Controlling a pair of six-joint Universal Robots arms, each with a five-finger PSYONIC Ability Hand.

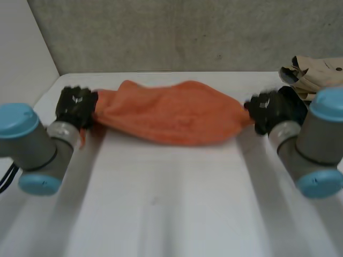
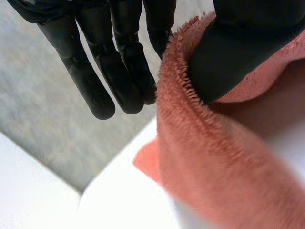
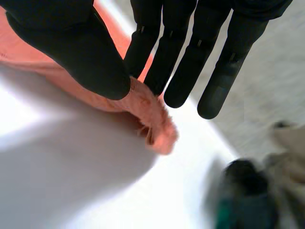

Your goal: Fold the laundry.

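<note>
Head view: towel (image 1: 171,115) stretched from 9 to 3 o'clock.
Left hand (image 1: 76,107): thumb pinching the towel's edge against straight fingers.
Right hand (image 1: 266,111): thumb and fingers pinching a corner.
Next: I'd hold both ends level and equally tight while folding.

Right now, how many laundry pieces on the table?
2. An orange cloth across the table, its ends pinched by the left hand and right hand; a beige garment at the far corner by the right arm. More may hide behind that arm.

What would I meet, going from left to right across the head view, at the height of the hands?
First the left arm → left hand, pinching one end of the cloth → orange cloth → right hand, pinching the other end.
</note>
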